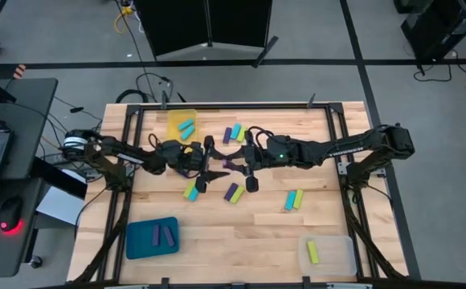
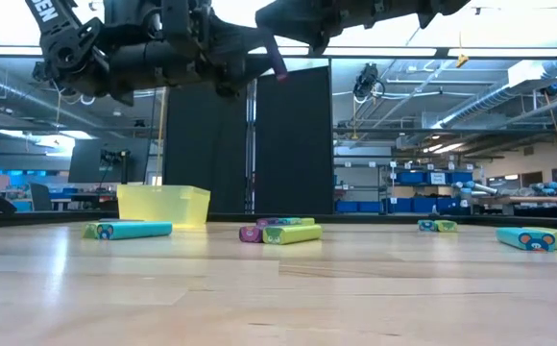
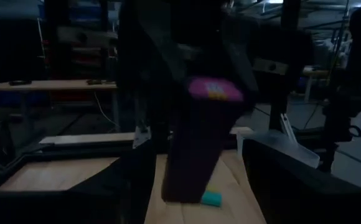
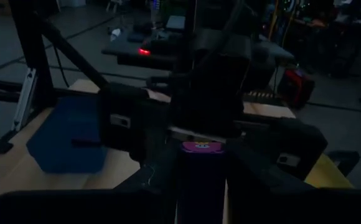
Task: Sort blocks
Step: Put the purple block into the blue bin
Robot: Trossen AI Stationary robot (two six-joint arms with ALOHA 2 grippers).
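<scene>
Above the middle of the table my two grippers meet tip to tip. My right gripper (image 1: 241, 164) (image 4: 202, 171) is shut on a purple block (image 3: 199, 143) (image 4: 199, 149). My left gripper (image 1: 214, 166) (image 3: 196, 162) is open, with one finger on either side of that block and a gap to each. Other blocks lie loose on the table: a cyan and green pair (image 1: 193, 191), a purple one (image 1: 232, 193), another pair (image 1: 293, 199) and a small group (image 1: 233, 133). My right gripper pinches the purple block by its long sides (image 4: 196, 180) between its two fingers. The fingers come in about level from the table's right and lie across the upright block. The block's free end (image 4: 199, 148) hangs down toward the table. The block is lifted clear, high above the table (image 2: 278, 62).
A yellow tray (image 1: 173, 120) holding two cyan blocks stands at the far edge. A blue tray (image 1: 141, 241) with purple blocks lies at the near left. A clear tray (image 1: 337, 255) with a yellow-green block lies at the near right. Bare wood lies between the two near trays.
</scene>
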